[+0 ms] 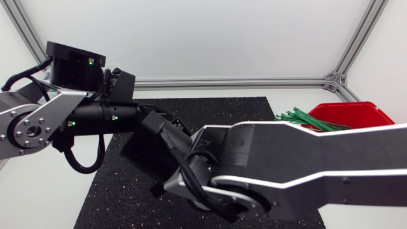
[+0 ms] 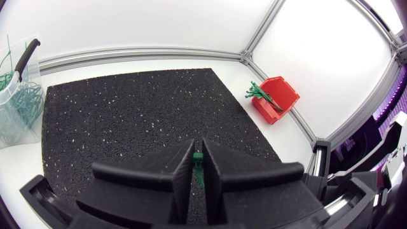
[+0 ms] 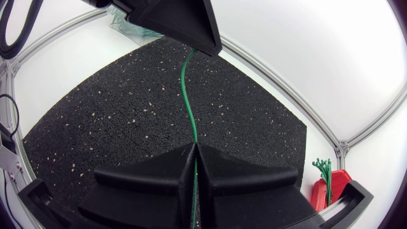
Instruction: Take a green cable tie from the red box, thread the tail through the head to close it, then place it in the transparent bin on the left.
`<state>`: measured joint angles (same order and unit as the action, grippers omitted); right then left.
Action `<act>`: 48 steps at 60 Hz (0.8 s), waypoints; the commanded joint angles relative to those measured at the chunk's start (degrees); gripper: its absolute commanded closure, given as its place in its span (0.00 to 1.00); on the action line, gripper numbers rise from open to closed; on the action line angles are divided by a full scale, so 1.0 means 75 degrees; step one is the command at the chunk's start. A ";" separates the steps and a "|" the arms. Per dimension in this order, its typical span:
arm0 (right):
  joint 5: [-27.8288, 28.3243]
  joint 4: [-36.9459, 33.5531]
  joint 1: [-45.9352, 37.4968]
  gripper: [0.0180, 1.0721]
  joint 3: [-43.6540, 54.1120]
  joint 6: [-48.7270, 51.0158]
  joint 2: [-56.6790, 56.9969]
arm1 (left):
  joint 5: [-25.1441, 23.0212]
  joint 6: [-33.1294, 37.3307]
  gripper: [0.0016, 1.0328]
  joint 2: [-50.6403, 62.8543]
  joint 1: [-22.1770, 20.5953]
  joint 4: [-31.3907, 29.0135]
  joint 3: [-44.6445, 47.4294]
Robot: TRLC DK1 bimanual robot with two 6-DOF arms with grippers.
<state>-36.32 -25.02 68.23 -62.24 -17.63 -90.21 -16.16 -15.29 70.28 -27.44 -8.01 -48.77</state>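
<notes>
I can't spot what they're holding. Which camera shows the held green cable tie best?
The right wrist view: the cable tie stretches between the right gripper and the left gripper. The left wrist view shows only a short bit between its fingers; in the head view the right arm hides it.

Black speckled mat (image 2: 127, 114) covers white table (image 2: 25, 165) within aluminium-framed walls (image 2: 159, 25)

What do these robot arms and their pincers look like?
The left arm has silver-grey links, black joints and small green lights; the right arm looks darker, pale-edged. Black cables loop along both. Left gripper and right gripper: matte black, two broad wedge-shaped fingers.
</notes>
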 commanded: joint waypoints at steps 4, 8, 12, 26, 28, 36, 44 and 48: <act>-0.0092 0.0042 0.0091 0.95 -0.0022 -0.0181 -0.0112 | 0.0034 -0.0094 0.96 -0.0054 0.0061 0.0049 0.0234; -0.0092 0.0042 0.0091 0.95 -0.0022 -0.0181 -0.0112 | 0.0034 -0.0118 0.96 -0.0054 0.0049 0.0049 0.0234; -0.0092 0.0042 0.0091 0.95 -0.0022 -0.0193 -0.0100 | 0.0034 -0.0141 0.92 -0.0066 0.0073 0.0049 0.0234; -0.0103 0.0031 0.0044 0.95 0.0013 -0.0286 -0.0018 | -0.0236 -0.0153 0.64 -0.0066 0.0178 0.0025 0.0245; -0.0103 0.0031 0.0032 0.95 0.0013 -0.0310 0.0017 | -0.0247 -0.0153 0.62 -0.0066 0.0178 0.0025 0.0245; -0.0127 0.0042 -0.0027 0.95 -0.0022 -0.0322 0.0064 | -0.0282 -0.0188 0.59 -0.0066 0.0178 -0.0010 0.0222; -0.0185 0.0066 -0.0085 0.95 -0.0081 -0.0322 0.0040 | -0.0341 -0.0235 0.58 -0.0066 0.0225 -0.0069 0.0210; -0.0185 0.0066 -0.0132 0.95 -0.0127 -0.0322 0.0017 | -0.0376 -0.0258 0.58 -0.0066 0.0249 -0.0069 0.0210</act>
<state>-36.97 -25.04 67.77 -62.24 -18.26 -90.21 -18.17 -15.51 70.28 -26.06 -8.10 -48.47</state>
